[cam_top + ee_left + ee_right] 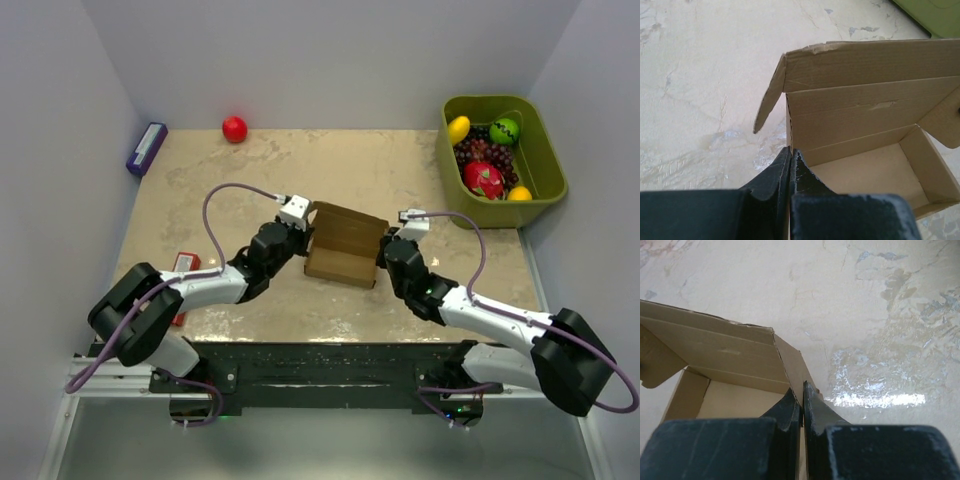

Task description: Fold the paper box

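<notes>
The paper box (345, 245) is plain brown cardboard, half formed into an open tray with its lid flap standing at the back, in the middle of the table. My left gripper (303, 240) is shut on the box's left side wall; in the left wrist view the gripper (790, 152) pinches the wall edge, with the box's inside (875, 165) to the right. My right gripper (384, 250) is shut on the right side wall; in the right wrist view the gripper (802, 390) clamps that wall, with the box (730, 365) to the left.
A green bin (505, 160) of toy fruit stands at the back right. A red ball (234, 128) and a small purple box (146, 148) lie at the back left. A flat red box (184, 270) lies under my left arm.
</notes>
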`<move>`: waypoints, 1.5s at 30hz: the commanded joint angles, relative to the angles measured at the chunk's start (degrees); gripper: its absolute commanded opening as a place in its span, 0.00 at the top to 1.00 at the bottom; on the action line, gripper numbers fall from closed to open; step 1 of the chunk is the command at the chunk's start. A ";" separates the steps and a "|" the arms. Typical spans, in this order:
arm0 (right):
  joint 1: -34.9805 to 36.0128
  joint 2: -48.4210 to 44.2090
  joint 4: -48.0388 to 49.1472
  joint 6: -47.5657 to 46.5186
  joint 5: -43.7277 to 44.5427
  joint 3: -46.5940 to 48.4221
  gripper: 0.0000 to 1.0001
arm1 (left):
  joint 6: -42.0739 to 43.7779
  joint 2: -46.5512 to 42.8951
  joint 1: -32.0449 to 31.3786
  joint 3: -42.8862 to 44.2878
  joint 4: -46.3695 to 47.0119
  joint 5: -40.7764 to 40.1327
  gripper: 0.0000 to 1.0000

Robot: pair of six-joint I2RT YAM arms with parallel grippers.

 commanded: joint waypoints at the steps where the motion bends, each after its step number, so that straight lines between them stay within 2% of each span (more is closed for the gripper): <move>1: 2.13 0.38 3.54 5.77 5.55 -1.33 1.00 | -3.32 2.00 -2.41 -3.04 6.43 -2.83 1.00; 16: 6.26 2.31 -2.34 15.61 10.47 -2.48 1.00 | -5.35 3.67 -4.78 -8.41 8.63 -6.17 1.00; 25: 8.46 1.35 -7.35 18.86 10.30 -1.25 1.00 | -5.26 2.97 -6.27 -10.87 9.43 -8.72 1.00; 29: 8.64 -1.28 -12.10 19.83 8.45 -0.54 0.87 | -4.82 2.09 -7.15 -11.49 9.34 -10.31 1.00; 33: 8.64 -5.50 -15.70 21.59 6.52 -2.03 0.82 | -5.95 0.51 -7.86 -12.37 8.64 -11.89 1.00; 39: 8.64 -7.80 -12.81 21.51 5.11 -5.81 0.92 | -10.61 0.50 -9.17 -13.51 10.04 -10.40 1.00; 45: 8.64 -6.56 -10.71 21.42 5.11 -7.48 0.96 | -11.94 2.53 -9.97 -11.58 10.75 -9.34 1.00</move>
